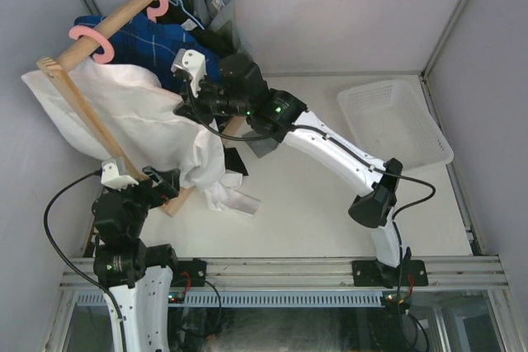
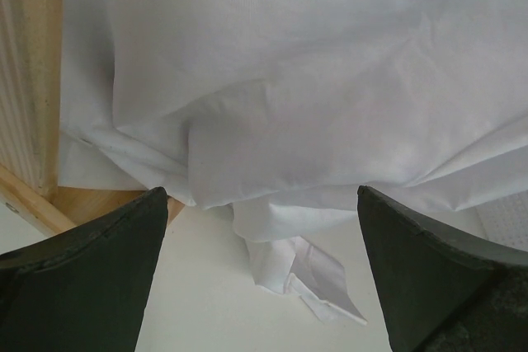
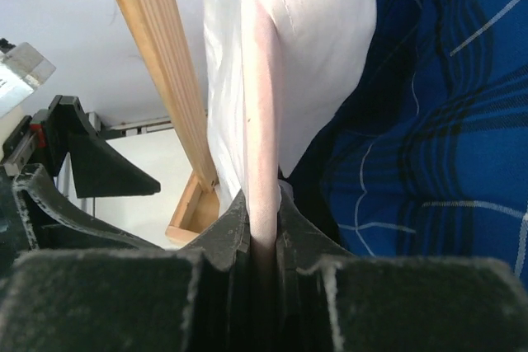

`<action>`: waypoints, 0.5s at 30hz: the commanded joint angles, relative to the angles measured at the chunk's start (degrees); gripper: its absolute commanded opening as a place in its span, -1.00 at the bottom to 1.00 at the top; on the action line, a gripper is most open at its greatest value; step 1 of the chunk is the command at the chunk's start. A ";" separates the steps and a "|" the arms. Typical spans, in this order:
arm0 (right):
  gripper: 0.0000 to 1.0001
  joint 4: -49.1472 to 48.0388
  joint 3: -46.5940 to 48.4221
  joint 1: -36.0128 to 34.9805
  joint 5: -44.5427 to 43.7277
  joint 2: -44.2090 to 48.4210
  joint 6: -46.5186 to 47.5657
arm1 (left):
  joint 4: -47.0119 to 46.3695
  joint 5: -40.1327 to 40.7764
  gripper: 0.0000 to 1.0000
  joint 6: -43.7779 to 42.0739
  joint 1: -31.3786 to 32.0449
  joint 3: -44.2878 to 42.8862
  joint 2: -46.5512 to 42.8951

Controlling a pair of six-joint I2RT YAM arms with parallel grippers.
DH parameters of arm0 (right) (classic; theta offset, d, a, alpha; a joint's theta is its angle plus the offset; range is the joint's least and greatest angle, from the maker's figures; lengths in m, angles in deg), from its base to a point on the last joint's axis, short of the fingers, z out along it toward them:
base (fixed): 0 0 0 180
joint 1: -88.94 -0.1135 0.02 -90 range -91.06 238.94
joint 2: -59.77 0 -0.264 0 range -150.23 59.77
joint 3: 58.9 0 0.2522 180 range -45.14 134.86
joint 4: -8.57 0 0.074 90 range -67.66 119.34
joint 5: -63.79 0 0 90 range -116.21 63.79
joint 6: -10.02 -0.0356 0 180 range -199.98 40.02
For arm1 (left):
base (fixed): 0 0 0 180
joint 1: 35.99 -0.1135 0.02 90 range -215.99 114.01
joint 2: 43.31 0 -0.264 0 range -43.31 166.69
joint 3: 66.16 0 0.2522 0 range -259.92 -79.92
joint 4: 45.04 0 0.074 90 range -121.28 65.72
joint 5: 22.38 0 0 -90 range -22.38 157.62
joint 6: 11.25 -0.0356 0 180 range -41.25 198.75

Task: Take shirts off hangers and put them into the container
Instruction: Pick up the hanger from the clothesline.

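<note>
My right gripper (image 3: pixel 262 204) is clamped on the pink plastic hanger (image 3: pixel 261 105), its arm running straight ahead inside the white cloth shirt (image 3: pixel 322 30); left gripper (image 2: pixel 260 195) gapes empty just beneath; white mesh basket (image 1: pixel 394 125) well right.

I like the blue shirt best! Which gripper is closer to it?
Right. The right gripper sits beside the blue shirt, shut on a pink hanger. The left gripper is open farther off, facing the white shirt.

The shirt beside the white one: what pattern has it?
The shirt is blue plaid with thin white lines, clearest in the right wrist view.
</note>
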 commanded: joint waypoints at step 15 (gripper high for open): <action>-1.00 -18.60 -21.34 1.36 -6.18 21.87 -12.12 | -2.45 -1.25 1.00 -1.03 -0.49 0.09 0.95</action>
